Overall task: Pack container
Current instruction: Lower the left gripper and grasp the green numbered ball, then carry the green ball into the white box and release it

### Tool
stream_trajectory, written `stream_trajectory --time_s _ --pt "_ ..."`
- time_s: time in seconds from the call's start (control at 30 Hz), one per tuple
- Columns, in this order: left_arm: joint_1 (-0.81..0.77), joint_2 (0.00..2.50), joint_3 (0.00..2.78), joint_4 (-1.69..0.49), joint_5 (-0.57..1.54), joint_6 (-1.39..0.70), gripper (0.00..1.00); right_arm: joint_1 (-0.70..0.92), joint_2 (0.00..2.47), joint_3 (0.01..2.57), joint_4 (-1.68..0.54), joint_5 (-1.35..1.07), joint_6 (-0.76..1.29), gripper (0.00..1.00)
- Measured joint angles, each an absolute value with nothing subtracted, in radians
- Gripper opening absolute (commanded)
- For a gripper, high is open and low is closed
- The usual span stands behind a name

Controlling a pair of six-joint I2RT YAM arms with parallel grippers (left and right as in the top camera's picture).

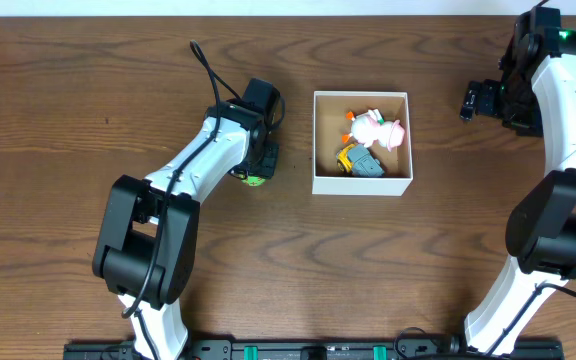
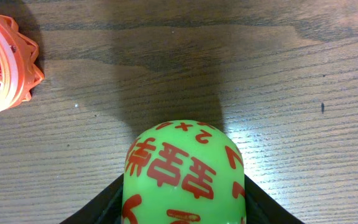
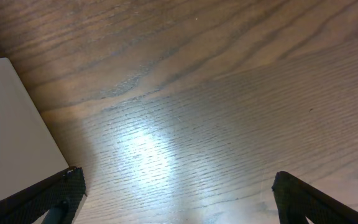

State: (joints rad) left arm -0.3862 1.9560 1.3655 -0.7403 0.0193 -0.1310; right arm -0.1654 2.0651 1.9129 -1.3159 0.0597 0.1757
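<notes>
Jaws of the left gripper (image 2: 184,208) clamp a glossy, rounded green toy (image 2: 184,168), seemingly plastic, beside the square white-walled container (image 1: 361,185); right gripper (image 3: 179,190) jaws apart.

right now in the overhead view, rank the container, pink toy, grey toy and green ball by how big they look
1. container
2. pink toy
3. grey toy, only slightly smaller than the pink one
Unranked: green ball, only a sliver shows in this view
</notes>
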Motion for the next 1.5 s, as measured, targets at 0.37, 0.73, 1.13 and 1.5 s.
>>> stream_trajectory --time_s 0.37,0.73,1.13,1.5 --pt "-0.386 1.91 1.365 -0.757 0.019 -0.131 0.43 -0.165 2.065 1.913 -1.316 0.06 0.176 0.99" --pt "-0.473 1.695 1.365 -0.742 0.019 -0.131 0.43 -0.165 2.065 1.913 -1.316 0.06 0.176 0.99" --pt "-0.761 1.622 1.365 -0.511 0.023 -0.131 0.43 -0.165 2.065 1.913 -1.316 0.06 0.176 0.99" --pt "-0.779 1.626 1.365 -0.428 0.022 -0.129 0.53 -0.165 2.065 1.913 -1.316 0.06 0.176 0.99"
